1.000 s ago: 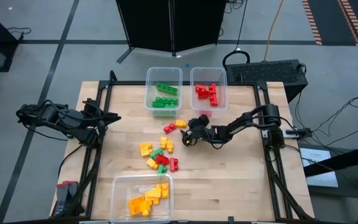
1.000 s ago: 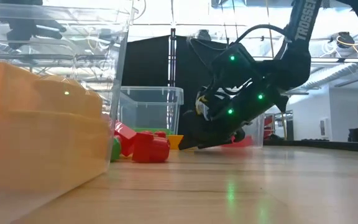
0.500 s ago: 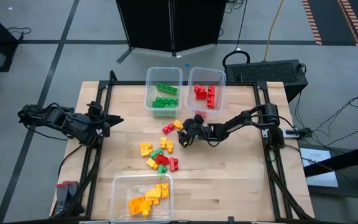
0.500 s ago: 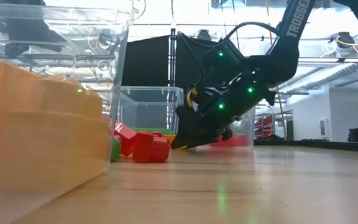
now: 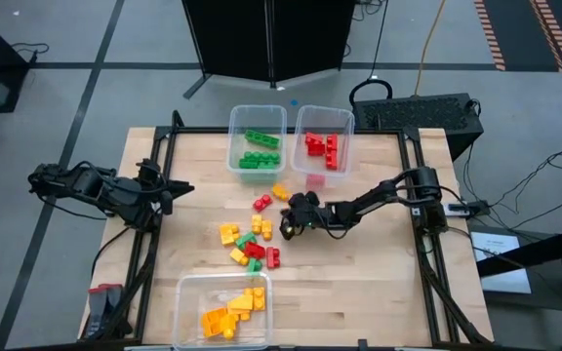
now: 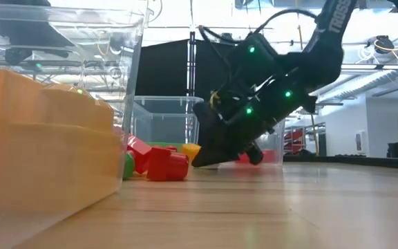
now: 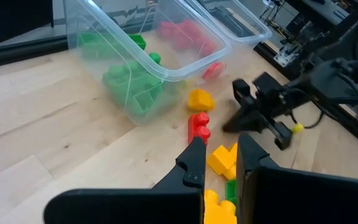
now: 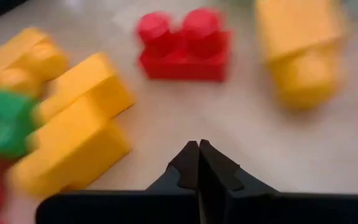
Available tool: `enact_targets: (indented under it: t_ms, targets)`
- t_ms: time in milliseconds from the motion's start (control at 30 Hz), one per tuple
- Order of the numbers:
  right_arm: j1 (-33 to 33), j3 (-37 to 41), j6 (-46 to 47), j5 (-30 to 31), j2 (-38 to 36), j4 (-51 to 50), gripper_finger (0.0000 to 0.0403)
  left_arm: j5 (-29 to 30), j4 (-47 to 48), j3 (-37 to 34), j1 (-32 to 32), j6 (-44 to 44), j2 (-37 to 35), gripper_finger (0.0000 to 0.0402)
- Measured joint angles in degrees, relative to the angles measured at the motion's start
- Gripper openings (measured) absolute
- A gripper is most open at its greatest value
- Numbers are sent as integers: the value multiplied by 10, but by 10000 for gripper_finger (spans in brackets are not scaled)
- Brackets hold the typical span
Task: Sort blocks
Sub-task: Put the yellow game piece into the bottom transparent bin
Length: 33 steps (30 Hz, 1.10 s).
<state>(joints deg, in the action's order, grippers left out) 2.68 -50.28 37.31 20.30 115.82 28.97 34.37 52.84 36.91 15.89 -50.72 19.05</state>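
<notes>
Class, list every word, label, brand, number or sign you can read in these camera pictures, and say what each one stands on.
"TROSSEN": white capitals along the right arm in the low view, only partly in frame at the picture's top edge.
Nothing else can be read: the blocks and the clear tubs carry no visible lettering, and the high and wrist views show no legible text.

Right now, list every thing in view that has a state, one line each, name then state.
right gripper: shut on nothing, low at the table beside the loose blocks.
left gripper: shut, empty, waiting at the table's left edge.
green tub: open, holds green blocks.
red tub: open, holds red blocks.
yellow tub: open, holds yellow-orange blocks.
loose blocks: unsorted, scattered mid-table.
</notes>
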Motion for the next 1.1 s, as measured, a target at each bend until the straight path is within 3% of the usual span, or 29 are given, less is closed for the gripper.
enact_targets:
  t_ms: [200, 400, 533, 667, 800, 900, 1100]
  targets:
    - [56, 1, 21, -1, -20, 2, 2, 0, 1, 0, 0, 0, 0, 0]
    - [47, 0, -62, 5, -61, -9, 23, 0, 3, 0, 0, 5, 0, 0]
    - [12, 0, -111, -3, -66, -28, 85, 0, 3, 0, 0, 4, 0, 0]
    - [-13, 0, -163, -11, -67, 0, 177, 0, 4, 0, 0, 5, 0, 0]
    - [-32, 0, -162, -12, -67, -3, 251, 0, 4, 0, 0, 5, 0, 0]
    - [-44, 0, -159, -9, -67, -5, 251, 0, 4, 0, 0, 5, 0, 0]
    - [-64, 0, -173, -12, -67, 4, 200, 9, 4, 0, 0, 6, 0, 0]
